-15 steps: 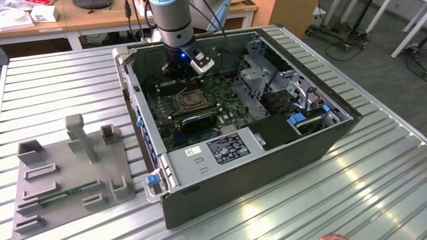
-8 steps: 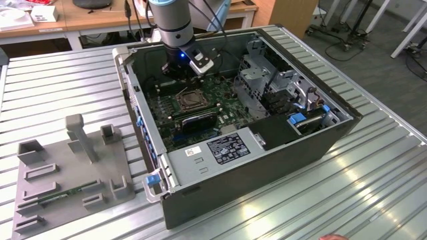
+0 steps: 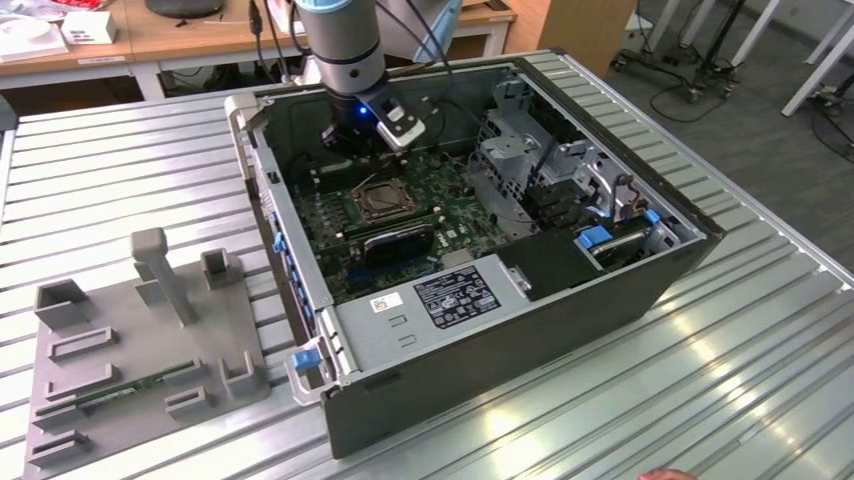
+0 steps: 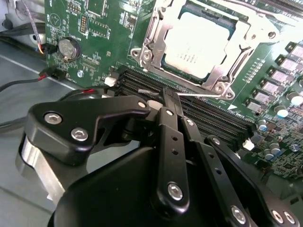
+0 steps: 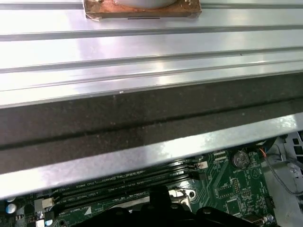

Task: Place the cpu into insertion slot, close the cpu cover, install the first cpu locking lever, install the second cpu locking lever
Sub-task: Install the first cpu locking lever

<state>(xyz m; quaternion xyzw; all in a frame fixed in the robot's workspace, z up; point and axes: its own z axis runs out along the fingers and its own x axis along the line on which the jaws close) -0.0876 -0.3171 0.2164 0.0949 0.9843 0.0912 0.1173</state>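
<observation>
The cpu (image 4: 196, 42) lies flat in the insertion slot (image 3: 380, 200) on the green board, its silver top showing. The cpu cover (image 4: 222, 78), a silver frame, lies down around the chip. A thin metal rod (image 4: 208, 100) runs along the socket's edge beside the memory slots; I cannot tell whether it is latched. My gripper (image 4: 169, 94) hovers over the memory slots just beside the socket, its black fingers (image 4: 173, 142) shut together with nothing between them. In the exterior view the gripper (image 3: 363, 150) hangs inside the open case, behind the socket. Its dark tip (image 5: 158, 198) also shows in the first wrist view.
Long black memory slots (image 4: 213, 118) and a coin battery (image 4: 68, 48) flank the socket. The case wall (image 5: 142, 118) stands close by the gripper. A metal drive cage (image 3: 521, 160) and the power supply (image 3: 454, 295) crowd the case. A grey fixture (image 3: 134, 340) sits on the table at the exterior view's left.
</observation>
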